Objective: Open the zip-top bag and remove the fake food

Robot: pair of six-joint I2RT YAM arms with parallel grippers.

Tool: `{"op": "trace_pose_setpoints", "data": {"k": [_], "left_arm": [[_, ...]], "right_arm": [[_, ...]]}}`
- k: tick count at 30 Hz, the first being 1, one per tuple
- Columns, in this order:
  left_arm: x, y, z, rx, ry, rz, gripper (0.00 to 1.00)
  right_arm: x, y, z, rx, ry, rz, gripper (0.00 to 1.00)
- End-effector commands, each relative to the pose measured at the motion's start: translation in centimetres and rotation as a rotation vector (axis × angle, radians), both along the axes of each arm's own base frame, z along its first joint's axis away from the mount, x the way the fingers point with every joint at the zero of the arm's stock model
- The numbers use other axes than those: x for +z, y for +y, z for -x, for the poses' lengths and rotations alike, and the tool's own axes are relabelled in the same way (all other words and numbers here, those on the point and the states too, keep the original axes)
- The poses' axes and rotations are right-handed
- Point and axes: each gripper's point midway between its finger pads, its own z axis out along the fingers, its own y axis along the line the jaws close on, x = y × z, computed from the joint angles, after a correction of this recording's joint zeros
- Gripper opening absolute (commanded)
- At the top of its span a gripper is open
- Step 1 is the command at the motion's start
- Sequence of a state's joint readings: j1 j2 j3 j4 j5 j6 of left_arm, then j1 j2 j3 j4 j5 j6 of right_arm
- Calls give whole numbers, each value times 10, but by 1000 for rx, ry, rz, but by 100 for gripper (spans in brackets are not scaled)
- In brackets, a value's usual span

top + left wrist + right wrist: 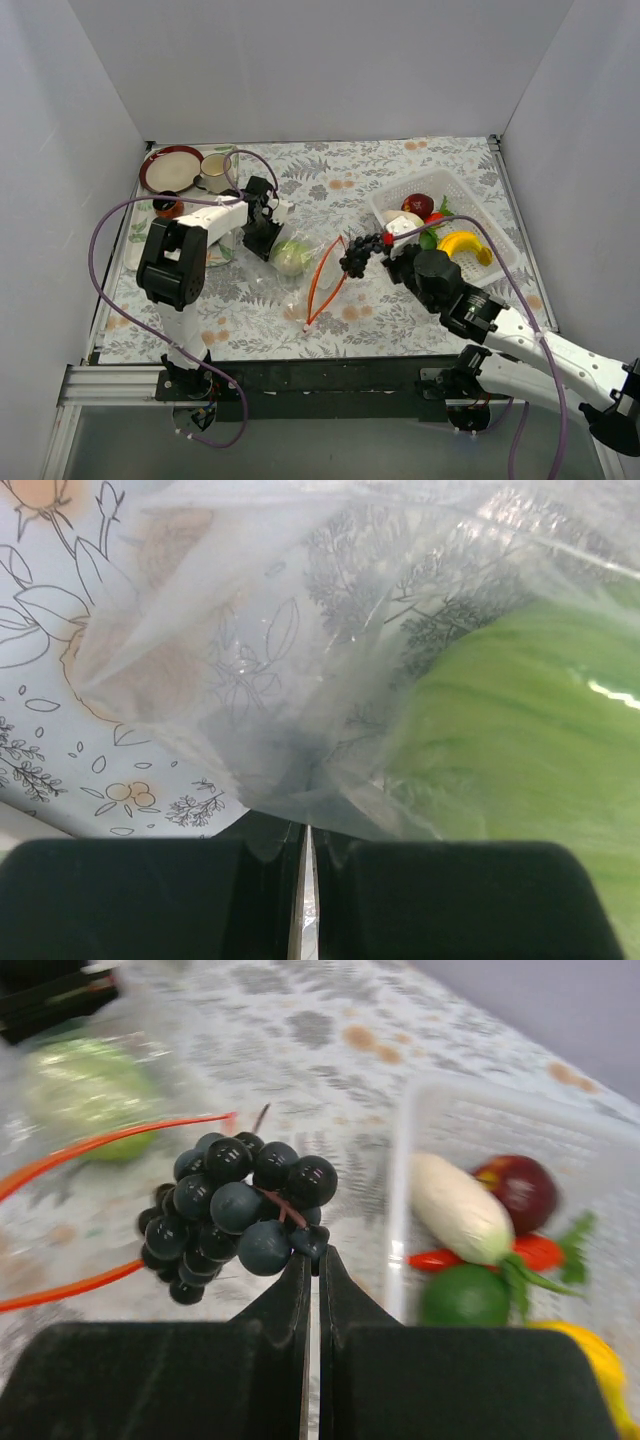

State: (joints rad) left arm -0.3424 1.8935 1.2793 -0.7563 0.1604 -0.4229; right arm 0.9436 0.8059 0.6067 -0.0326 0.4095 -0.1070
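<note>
Top view: bag [300,275] lies flat mid-table [400,310]. Its orange zip strip [322,285] gapes in a loop toward the basket [505,240], so opening is done. Most of the fake food is already in the basket: apple [418,205], yellow piece [465,243], white vegetable [403,225]. Grapes [362,252] are out of the bag, between its mouth and the basket, at the tip of the right pincer [388,255]. Cabbage [290,257] is the only piece I see left inside. Left pincer [262,238] sits at the bag's end away from the mouth, beside the cabbage. My read: near the end, with grapes to drop off and cabbage to pull.

Left wrist: pincer clenched, only a sliver between the jaws, with a fold of clear bag film pinched in it. Cabbage fills the right of the view behind the film, close to the tips but not gripped. Floral table cloth shows on the left.

Right wrist: pincer clenched on the bottom of the grape bunch. Stem or lowest berries, can't tell which. Bunch stands above the tips, in front of the zip strip loop and just left of the basket rim, not over the basket yet. Inside the basket: white vegetable, apple, green round one [465,1295], yellow piece at the frame edge. Cabbage is a blur at far left, behind the zip strip.
</note>
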Motion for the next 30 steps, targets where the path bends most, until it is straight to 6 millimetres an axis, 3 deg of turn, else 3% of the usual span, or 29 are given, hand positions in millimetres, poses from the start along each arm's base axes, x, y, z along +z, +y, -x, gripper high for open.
{"op": "trace_pose_setpoints", "data": {"k": [1, 5, 8, 12, 15, 16, 18, 19, 20, 23, 25, 30], "left_arm": [[6, -2, -15, -5, -36, 6, 0], [22, -11, -21, 3, -38, 47, 0], [37, -22, -21, 11, -11, 96, 0], [83, -48, -33, 4, -31, 222, 0], [101, -56, -27, -3, -8, 261, 0], [111, -61, -27, -10, -13, 286, 0], [121, -64, -23, -12, -8, 308, 0], [125, -66, -21, -18, -6, 323, 0], [127, -67, -20, -18, -3, 325, 0], [122, -64, -18, -8, -2, 313, 0], [118, -62, -16, -4, 0, 307, 0], [132, -65, -19, 9, -22, 327, 0]], "right_arm": [[52, -95, -33, -539, -189, -65, 1], [61, -137, -37, -740, -262, -101, 1], [41, -161, -45, -853, -213, -78, 1], [0, -182, -58, -942, -96, -17, 1], [-22, -179, -61, -927, 13, 32, 29], [-23, -174, -62, -912, 34, 24, 52], [-16, -169, -64, -902, 42, -10, 70], [-15, -166, -64, -884, 47, -23, 85], [-9, -165, -65, -868, 36, -28, 91], [7, -142, -65, -711, 8, -73, 99], [12, -107, -60, -506, 17, -108, 99], [-8, -39, -32, -184, 114, -53, 98]]}}
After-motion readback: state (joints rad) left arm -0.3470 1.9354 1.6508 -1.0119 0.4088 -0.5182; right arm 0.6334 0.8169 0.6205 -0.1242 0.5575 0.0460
